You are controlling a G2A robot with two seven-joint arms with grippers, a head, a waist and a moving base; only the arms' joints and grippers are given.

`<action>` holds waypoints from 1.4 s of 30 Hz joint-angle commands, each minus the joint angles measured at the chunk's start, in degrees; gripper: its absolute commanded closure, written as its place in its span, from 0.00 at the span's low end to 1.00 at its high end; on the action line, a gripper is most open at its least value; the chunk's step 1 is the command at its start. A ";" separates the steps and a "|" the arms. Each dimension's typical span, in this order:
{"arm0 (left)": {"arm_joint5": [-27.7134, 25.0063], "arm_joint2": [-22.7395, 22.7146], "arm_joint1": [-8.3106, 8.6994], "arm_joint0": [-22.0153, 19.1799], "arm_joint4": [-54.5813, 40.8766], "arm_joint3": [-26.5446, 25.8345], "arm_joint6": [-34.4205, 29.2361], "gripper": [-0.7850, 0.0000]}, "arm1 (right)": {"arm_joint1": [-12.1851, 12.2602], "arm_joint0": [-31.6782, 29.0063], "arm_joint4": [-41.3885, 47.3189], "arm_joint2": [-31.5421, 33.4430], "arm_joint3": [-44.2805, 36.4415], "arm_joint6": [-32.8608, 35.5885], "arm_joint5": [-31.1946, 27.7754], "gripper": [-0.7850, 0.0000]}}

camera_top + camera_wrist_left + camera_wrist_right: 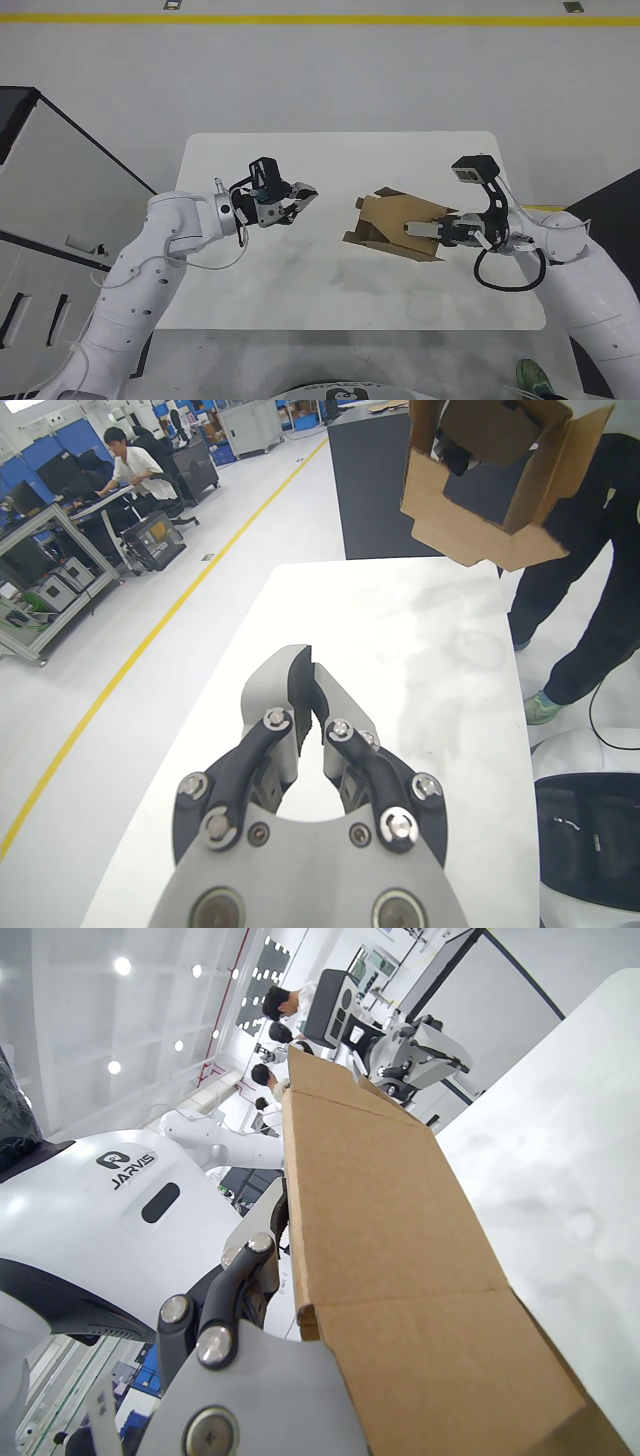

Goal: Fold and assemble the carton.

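A brown carton (pixel 393 226), partly opened into a tube with loose flaps, hangs tilted over the right half of the table. My right gripper (pixel 420 229) is shut on one of its walls. In the right wrist view the carton (pixel 380 1228) runs away from the camera, with one finger (pixel 277 1213) pressed against its wall and the other hidden behind the cardboard. My left gripper (pixel 298 197) sits above the table's left half, apart from the carton. Its pads (pixel 300 695) meet with nothing between them. From there the carton (pixel 475 535) shows its open end.
The white table (pixel 300 290) has bare surface between the two arms and along its front. A dark-framed panel (pixel 60 150) stands off the table's left side. A black cabinet (pixel 370 490) stands beyond the table's far end in the left wrist view.
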 commanded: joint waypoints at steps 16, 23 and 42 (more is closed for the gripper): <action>0.73 -0.03 0.19 -0.55 -3.73 -0.08 -1.55 1.00 | -0.45 3.85 2.13 -3.33 0.99 0.54 1.56 1.00; -1.97 0.03 0.50 -0.63 -5.22 0.26 -1.92 1.00 | -1.07 3.77 1.64 -3.84 2.26 0.93 0.97 1.00; -3.17 3.22 0.47 -1.27 -6.79 -1.32 0.27 1.00 | -2.30 3.49 3.66 -2.66 4.53 0.57 0.61 1.00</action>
